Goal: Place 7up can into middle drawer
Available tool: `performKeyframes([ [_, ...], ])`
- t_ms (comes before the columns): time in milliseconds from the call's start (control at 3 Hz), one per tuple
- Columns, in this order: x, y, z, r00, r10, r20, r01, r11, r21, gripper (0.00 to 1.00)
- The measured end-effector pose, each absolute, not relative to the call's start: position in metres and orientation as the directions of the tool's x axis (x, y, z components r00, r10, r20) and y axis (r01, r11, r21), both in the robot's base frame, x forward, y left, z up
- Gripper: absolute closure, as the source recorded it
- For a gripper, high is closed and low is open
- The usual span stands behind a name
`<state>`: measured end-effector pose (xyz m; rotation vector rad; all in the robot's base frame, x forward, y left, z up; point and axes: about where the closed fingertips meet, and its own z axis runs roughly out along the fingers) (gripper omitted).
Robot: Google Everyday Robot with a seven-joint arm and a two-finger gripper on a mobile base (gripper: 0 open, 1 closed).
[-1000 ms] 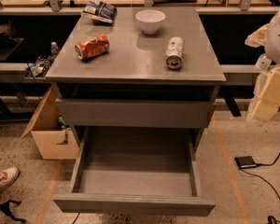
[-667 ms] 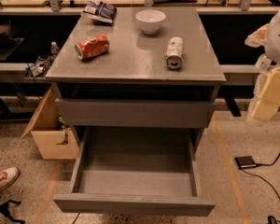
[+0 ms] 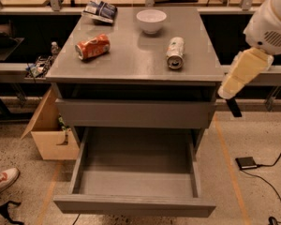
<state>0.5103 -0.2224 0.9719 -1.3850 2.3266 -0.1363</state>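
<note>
One 7up can (image 3: 175, 53) lies on the cabinet top (image 3: 131, 62) beside one orange can (image 3: 92, 47) and one bowl (image 3: 151, 21). One middle drawer (image 3: 136, 182) is open. My gripper (image 3: 233, 108) hangs right of the cabinet; can't tell its state.

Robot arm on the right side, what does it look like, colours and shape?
The arm has a rounded white housing with a small vent grille, then a tapered cream segment. The gripper is that cream segment, right of the cabinet.

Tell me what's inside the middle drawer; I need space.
Middle drawer: only bare grey bottom shows; its rear is hidden under the cabinet. The gripper hangs beside the cabinet.
</note>
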Motion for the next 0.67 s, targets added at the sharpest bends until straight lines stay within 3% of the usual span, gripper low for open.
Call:
performKeyframes([
  [667,0.619,-0.207,0.967,-0.585,-0.718,-0.377,-0.684,0.687,-0.247,0.0],
])
